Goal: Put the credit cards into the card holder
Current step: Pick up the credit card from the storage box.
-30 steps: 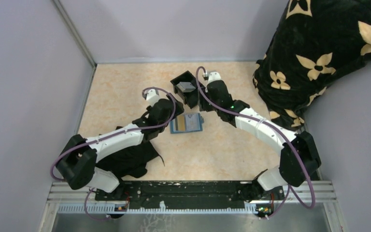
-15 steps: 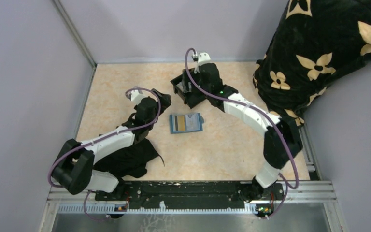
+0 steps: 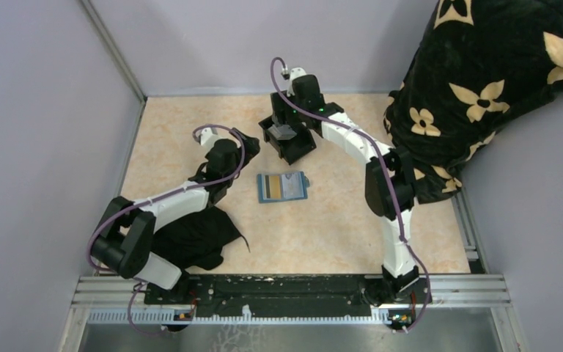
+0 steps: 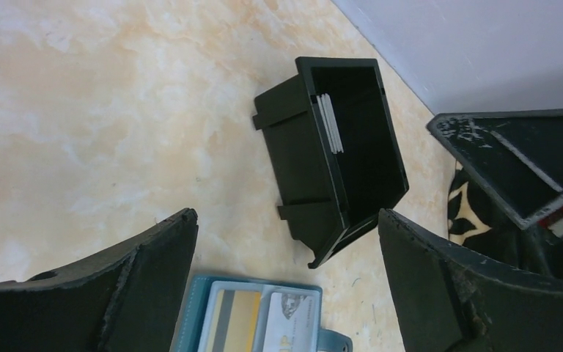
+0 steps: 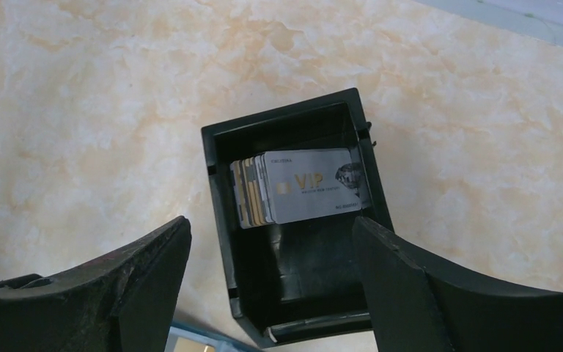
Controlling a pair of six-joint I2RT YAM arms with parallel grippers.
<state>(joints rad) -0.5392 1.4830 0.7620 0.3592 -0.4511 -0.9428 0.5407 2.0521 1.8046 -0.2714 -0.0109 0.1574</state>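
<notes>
**Right gripper open over the tray, left gripper open beside the card holder**

Right gripper (image 3: 286,123) hangs above a black tray (image 3: 298,149) in the upper middle of the overhead view, jaws spread wide and holding nothing. Its wrist camera looks straight down into the tray (image 5: 218,213), where a stack of credit cards (image 5: 308,187) leans on edge – a silver one printed "VIP" faces up, with yellowish edges showing behind it.

The left gripper (image 3: 243,147) sits left of centre, near the tray's left side, jaws also wide apart and empty. In its wrist view the tray (image 4: 300,161) fills the upper middle, with white card edges (image 4: 330,121) against its inner wall.

The card holder (image 3: 282,187) – teal, lying open and flat on the marbled beige table (image 3: 322,227) – rests at the centre of the overhead view, just below the tray and apart from both grippers. It holds a tan-yellow card (image 4: 227,319) and a grey-silver card (image 4: 293,326) side by side.

A black blanket with cream flowers (image 3: 484,88) fills the upper right; a black cloth (image 3: 198,238) lies at lower left.
</notes>
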